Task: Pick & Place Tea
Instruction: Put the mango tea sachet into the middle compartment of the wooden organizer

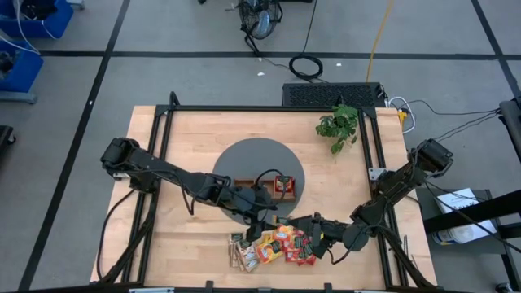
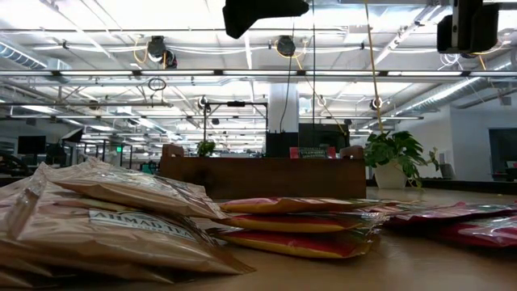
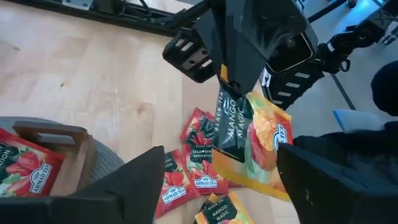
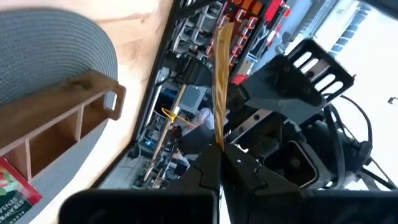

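Observation:
A heap of red and orange-yellow tea sachets lies flat on the wood near the table's front edge. My right gripper is above the heap, shut on one orange-yellow mango sachet. My left gripper faces it from the table's left. It is open, one finger on either side of the hanging sachet and short of touching it. A long wooden tray rests on a grey round mat. One red sachet stands in its right compartment. My right gripper pinches the mango sachet between its two fingers at one edge. In the right wrist view the sachet shows edge-on. The fingers come about level from the table's right. The sachet sticks out past the fingertips toward my left gripper, clear of the heap.
A small potted plant stands at the table's far right. A black frame runs around the table's edges. The tray's other compartments show bare wood. In the low view the heap fills the foreground.

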